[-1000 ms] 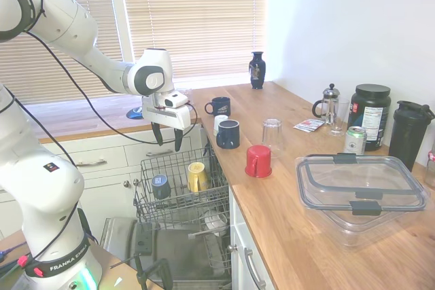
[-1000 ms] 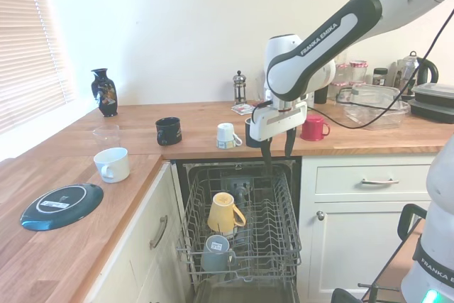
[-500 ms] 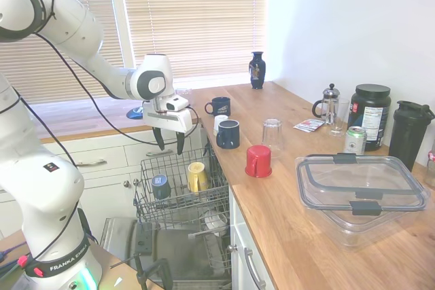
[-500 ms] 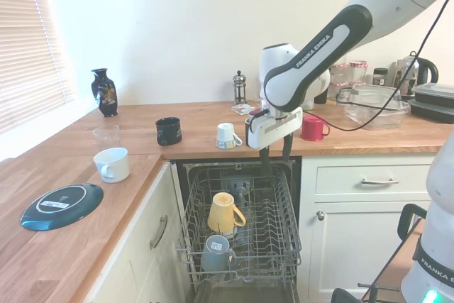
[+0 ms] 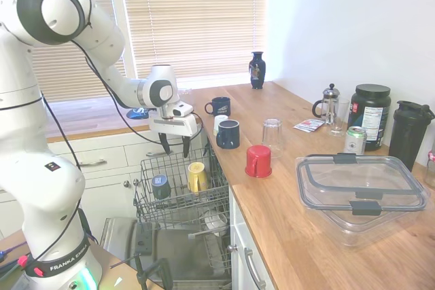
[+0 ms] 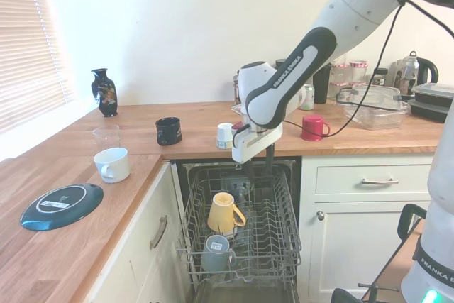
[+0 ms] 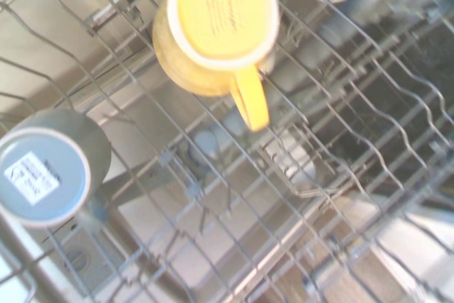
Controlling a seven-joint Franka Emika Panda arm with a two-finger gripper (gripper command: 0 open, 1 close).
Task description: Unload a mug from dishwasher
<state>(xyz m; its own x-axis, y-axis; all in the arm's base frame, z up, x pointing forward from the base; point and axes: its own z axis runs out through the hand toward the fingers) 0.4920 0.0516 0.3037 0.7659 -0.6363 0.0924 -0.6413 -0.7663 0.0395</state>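
The yellow mug (image 5: 197,176) sits upside down in the wire rack (image 5: 178,191) of the open dishwasher (image 5: 170,249), lower left of centre in the first outside view, its handle sticking out sideways. A grey mug (image 5: 160,186) stands inverted just beside it, to its left. My jaws (image 5: 175,145) hang above the rack's back edge, spread apart and holding nothing. A red cup (image 5: 258,161) rests on the bench (image 5: 306,236) to the right.
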